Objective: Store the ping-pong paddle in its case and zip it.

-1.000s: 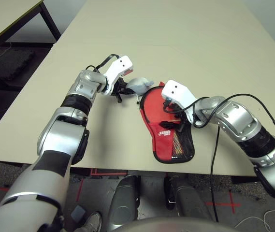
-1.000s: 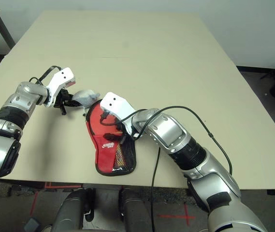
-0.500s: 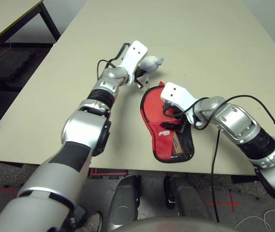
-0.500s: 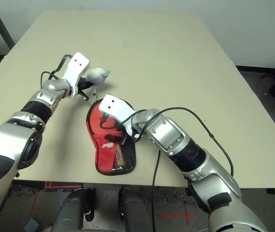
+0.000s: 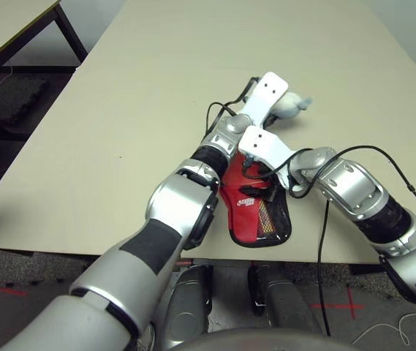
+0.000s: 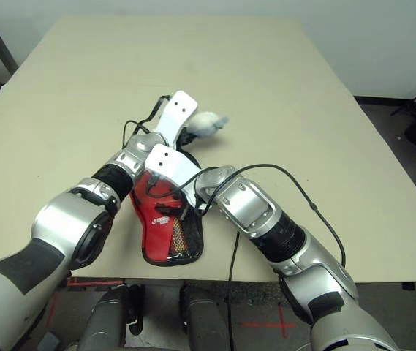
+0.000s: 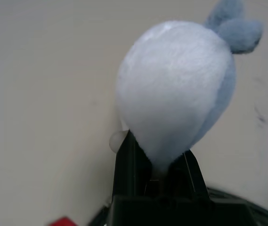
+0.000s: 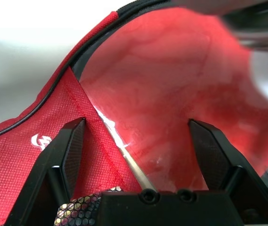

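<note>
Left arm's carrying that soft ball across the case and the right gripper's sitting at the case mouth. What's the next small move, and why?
Probably set the grey-white soft ball down on the bare table beyond the case and release it. The left gripper is shut on the ball, so that arm cannot help yet. The right gripper waits open over the ping-pong paddle, whose red face lies inside the unzipped case.
</note>
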Tool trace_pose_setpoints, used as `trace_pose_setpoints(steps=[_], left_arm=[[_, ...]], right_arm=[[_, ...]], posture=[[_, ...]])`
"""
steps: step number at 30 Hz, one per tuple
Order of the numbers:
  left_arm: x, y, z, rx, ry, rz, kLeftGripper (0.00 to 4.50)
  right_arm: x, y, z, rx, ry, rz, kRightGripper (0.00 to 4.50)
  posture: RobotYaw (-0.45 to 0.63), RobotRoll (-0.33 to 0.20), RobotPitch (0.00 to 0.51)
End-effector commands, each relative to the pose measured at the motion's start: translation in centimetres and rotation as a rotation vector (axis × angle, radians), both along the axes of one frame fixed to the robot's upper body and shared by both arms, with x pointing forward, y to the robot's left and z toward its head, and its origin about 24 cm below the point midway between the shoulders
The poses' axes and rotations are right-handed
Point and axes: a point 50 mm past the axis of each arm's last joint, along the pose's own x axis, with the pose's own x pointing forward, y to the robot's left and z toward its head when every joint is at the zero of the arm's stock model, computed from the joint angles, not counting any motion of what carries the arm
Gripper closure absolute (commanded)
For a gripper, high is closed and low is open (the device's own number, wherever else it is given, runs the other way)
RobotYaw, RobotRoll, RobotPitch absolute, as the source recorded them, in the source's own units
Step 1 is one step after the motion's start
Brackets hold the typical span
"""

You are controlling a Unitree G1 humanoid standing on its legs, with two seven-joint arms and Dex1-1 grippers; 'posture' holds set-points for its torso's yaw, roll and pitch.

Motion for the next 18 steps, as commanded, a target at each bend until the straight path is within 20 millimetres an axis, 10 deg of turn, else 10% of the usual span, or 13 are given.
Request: trace_pose_setpoints(steps=[1,3,16,18], left_arm=[[0.1,0.9,-0.4,0.026,0.004,-0.018,4.38],[0.3,1.7,-0.3,0.032,0.009,-0.015,4.38],[2.4,6.4,5.3,-0.078,-0.149,0.057,0.07],[2.4,6.8,5.9,-0.102,-0.160,0.051,0.03]], right_arm=[[-0.4,-0.5,-2.0,-0.034,0.089,-0.022,0.00],[-0.2,-0.5,-1.9,-0.025,0.091,-0.029,0.00],[0.3,-1.0,-1.6,0.011,0.107,-0.075,0.00],[0.4,-1.1,-1.6,0.011,0.110,-0.084,0.00]], posture=[[-0.04,0.000,0.162],[-0.03,0.000,0.157],[0.00,0.000,0.143],[-0.01,0.000,0.142]])
